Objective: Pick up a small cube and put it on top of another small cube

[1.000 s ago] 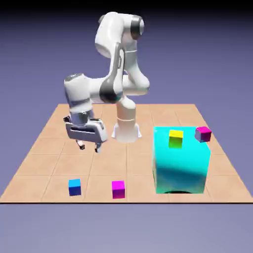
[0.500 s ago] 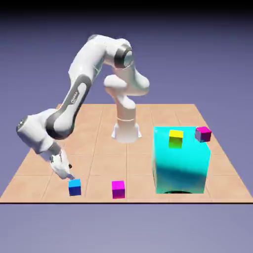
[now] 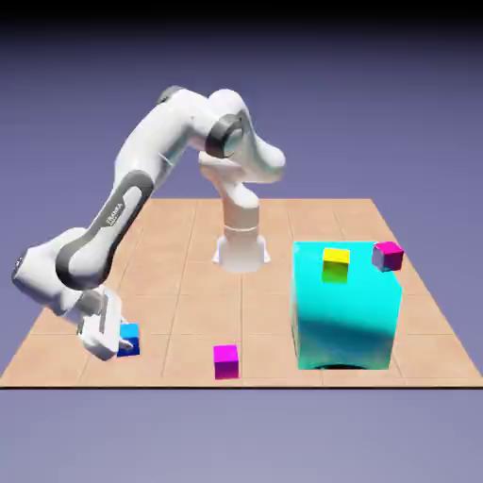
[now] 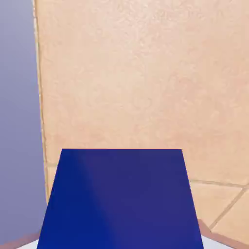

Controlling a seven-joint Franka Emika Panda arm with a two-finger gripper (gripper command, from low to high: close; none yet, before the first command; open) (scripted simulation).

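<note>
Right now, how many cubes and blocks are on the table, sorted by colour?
Blue small cube, at the hand: 1
Magenta small cubes: 2
Yellow small cube: 1
Big cyan block: 1
Total: 5

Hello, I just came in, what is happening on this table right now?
A white robot arm reaches down to the near corner of the table at the exterior view's left. Its end effector is at the small blue cube, which fills the lower half of the hand view, so the cube sits between the fingers. Whether they already grip it cannot be told. A small magenta cube lies nearby. On the big cyan block rests a yellow cube, with another magenta cube behind.
</note>
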